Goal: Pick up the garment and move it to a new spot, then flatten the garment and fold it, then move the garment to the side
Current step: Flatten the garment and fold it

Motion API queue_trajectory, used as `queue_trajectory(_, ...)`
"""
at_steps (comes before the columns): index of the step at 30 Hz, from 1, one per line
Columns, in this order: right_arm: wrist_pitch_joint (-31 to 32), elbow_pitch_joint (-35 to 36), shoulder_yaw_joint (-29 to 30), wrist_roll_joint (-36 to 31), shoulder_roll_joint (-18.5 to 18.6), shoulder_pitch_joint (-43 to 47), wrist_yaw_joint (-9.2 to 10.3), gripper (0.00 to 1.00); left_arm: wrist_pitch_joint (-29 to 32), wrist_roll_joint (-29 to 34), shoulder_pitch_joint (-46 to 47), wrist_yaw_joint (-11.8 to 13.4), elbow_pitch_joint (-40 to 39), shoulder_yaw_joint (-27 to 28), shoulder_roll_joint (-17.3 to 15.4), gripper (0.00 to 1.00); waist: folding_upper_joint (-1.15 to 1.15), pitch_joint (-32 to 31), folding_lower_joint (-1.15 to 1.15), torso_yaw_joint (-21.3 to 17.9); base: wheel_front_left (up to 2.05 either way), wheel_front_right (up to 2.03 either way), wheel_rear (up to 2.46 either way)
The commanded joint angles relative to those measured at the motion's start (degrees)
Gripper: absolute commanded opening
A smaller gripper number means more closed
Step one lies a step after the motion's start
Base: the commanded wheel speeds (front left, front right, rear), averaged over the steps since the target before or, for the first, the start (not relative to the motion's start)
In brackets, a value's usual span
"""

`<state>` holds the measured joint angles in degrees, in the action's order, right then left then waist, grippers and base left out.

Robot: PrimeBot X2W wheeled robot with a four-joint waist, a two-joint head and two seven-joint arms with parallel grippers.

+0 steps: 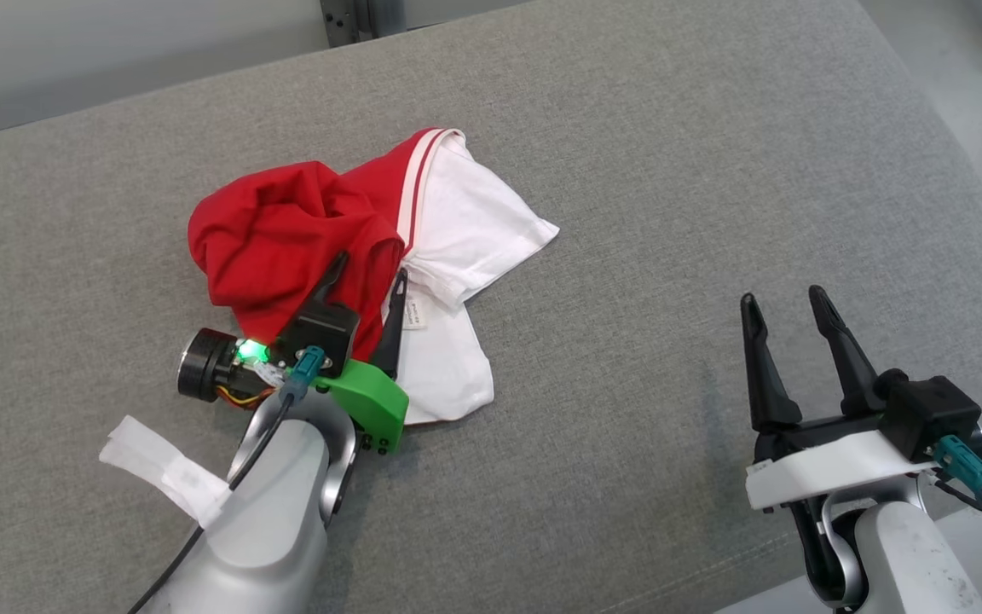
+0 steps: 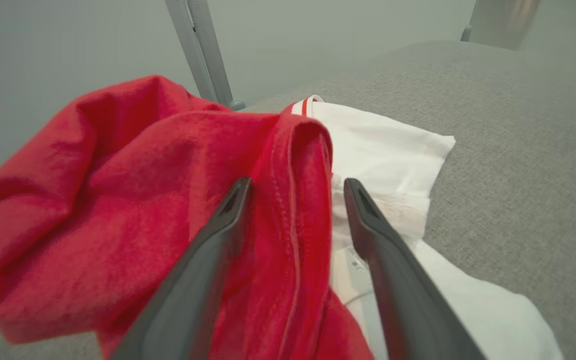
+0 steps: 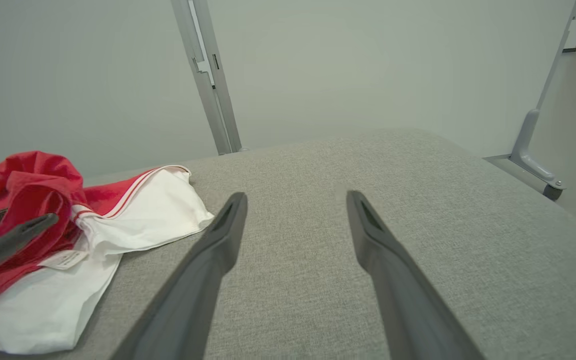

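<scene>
Near right, the right gripper (image 1: pixel 783 298) hangs with fingers spread wide over bare grey table (image 1: pixel 670 213), well apart from the garment (image 1: pixel 286 222). Further in, the left gripper (image 1: pixel 370 271) has its fingers parted either side of a red fold (not pinched yet). The garment lies crumpled mid-table, red heaped left, white spilling right. Beyond stands a metal post (image 1: pixel 350 19).
</scene>
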<state>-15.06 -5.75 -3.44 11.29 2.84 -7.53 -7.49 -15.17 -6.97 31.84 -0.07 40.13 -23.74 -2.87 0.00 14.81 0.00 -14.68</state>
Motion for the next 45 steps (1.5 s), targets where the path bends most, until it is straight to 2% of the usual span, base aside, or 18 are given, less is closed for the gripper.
queue_trajectory(1, -0.2, 0.2, 0.4, 0.3, 0.1, -0.7, 0.00, 1.00, 0.0, 0.0, 0.9, 0.6, 0.6, 0.2, -0.3, 0.00, 0.00, 0.7, 0.00, -0.3, 0.00, 0.00, 0.00)
queue_trajectory(4, -0.2, 0.0, 0.7, 0.2, 0.1, -0.8, 0.00, 1.00, 0.0, 0.0, 1.6, 0.9, 0.5, 0.1, -0.3, 0.00, 0.00, 0.4, 0.00, 0.4, 0.00, 0.00, 0.00)
queue_trajectory(8, -0.2, 0.1, 0.7, 0.0, 0.1, -0.9, 0.00, 1.00, 0.0, 0.2, 1.6, 0.6, -4.1, -0.2, -0.2, 0.00, 0.00, -0.2, 0.00, 1.8, 0.00, 0.00, 0.00)
queue_trajectory(14, -0.2, -0.3, 1.2, -0.8, 0.1, -0.3, 0.00, 1.00, 0.0, -1.4, 0.1, -0.4, -18.0, -2.9, -0.1, 0.00, 0.00, -2.2, 0.00, 4.5, 0.00, 0.00, 0.00)
queue_trajectory(20, -0.2, -0.5, 1.6, -1.2, 0.1, 0.6, 0.00, 1.00, 0.0, -4.6, -0.9, 0.8, -31.2, -3.8, -0.1, 0.00, 0.00, -4.3, 0.00, 7.0, 0.00, 0.00, 0.00)
queue_trajectory(24, -0.2, -0.7, 1.7, -1.3, 0.1, 1.3, 0.00, 1.00, 0.0, -6.9, -3.0, 2.5, -35.2, -1.2, -0.2, 0.00, 0.00, -5.4, 0.00, 8.3, 0.00, 0.00, 0.00)
queue_trajectory(30, -0.2, -0.5, 2.0, -1.0, 0.1, 1.3, 0.00, 1.00, 0.0, -10.3, -9.5, 5.6, -32.3, 8.8, -3.1, 0.00, 0.00, -5.4, 0.00, 9.5, 0.00, 0.00, 0.00)
queue_trajectory(34, -0.2, -0.3, 2.5, -1.0, 0.1, 1.3, 0.00, 1.00, 0.0, -12.8, -14.7, 6.6, -28.9, 16.1, -5.0, 0.00, 0.00, -4.7, 0.00, 10.3, 0.00, 0.00, 0.00)
queue_trajectory(39, -0.2, -0.6, 2.8, -1.6, 0.1, 0.9, 0.00, 1.00, 0.0, -14.8, -17.6, 5.6, -21.6, 23.3, -6.2, 0.00, 0.00, -4.0, 0.00, 11.1, 0.00, 0.00, 0.00)
queue_trajectory(45, -0.2, -1.0, 1.9, -2.5, 0.1, 0.2, 0.00, 1.00, 0.0, -13.8, -14.8, 3.3, -13.3, 26.4, -7.3, 0.00, 0.00, -3.4, 0.00, 11.5, 0.00, 0.00, 0.00)
